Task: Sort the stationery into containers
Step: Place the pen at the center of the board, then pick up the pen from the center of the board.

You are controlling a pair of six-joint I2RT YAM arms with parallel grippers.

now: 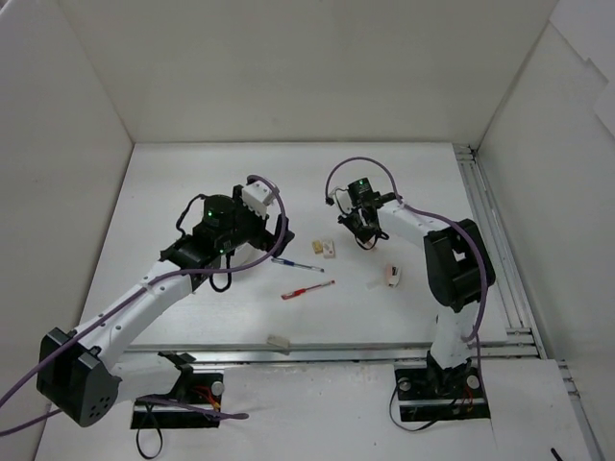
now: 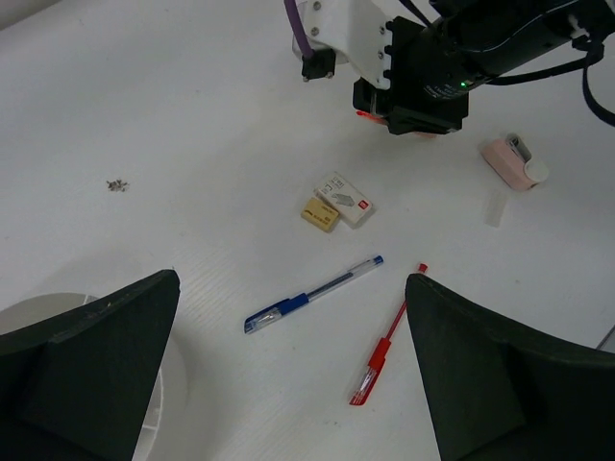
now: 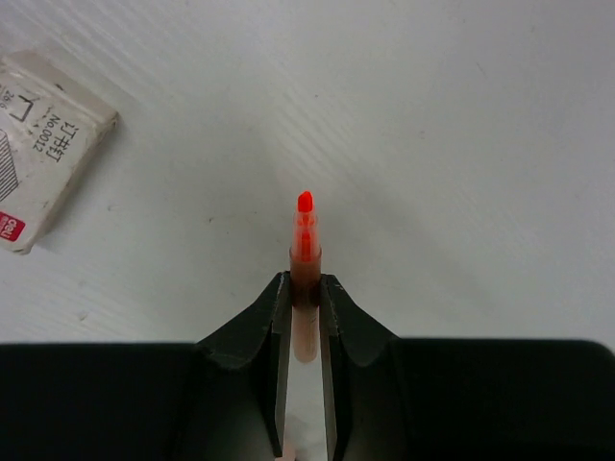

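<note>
Right gripper [image 3: 306,288]: jaws clamped on an orange marker [image 3: 305,240]. Body pinched between the pads, bright orange tip pointing out past them, over bare counter [image 3: 461,125]. Cannot tell whether the tip touches the surface. Barrel pale translucent orange, short, uncapped by the look of it.

Just off to one side of the jaws: a white staple box [image 3: 43,173], printed label up, flat on the counter.

Left gripper [image 2: 292,276]: jaws wide apart, holding nothing, hanging above the middle of the spread. White cup [image 2: 48,303] sits under its left finger. Only an arc of rim shows and the inside is hidden, so contents cannot be told. In the top view the arm covers the cup.

Loose on the counter, outward from there:
- blue pen [image 2: 312,293], lying diagonal
- red pen [image 2: 387,336], close beside it, not touching
- a yellowish box [image 2: 320,214], touching the staple box
- pink-and-white stapler [image 2: 514,161], small, well off by the right arm
- small cream block [image 1: 279,342], alone near the near edge of the counter

Judgement: early in the sort. One item is in hand and none is visibly in the cup. At least six pieces are left to place, counting the orange marker. The marker is well apart from the cup, with the pens between them.
</note>
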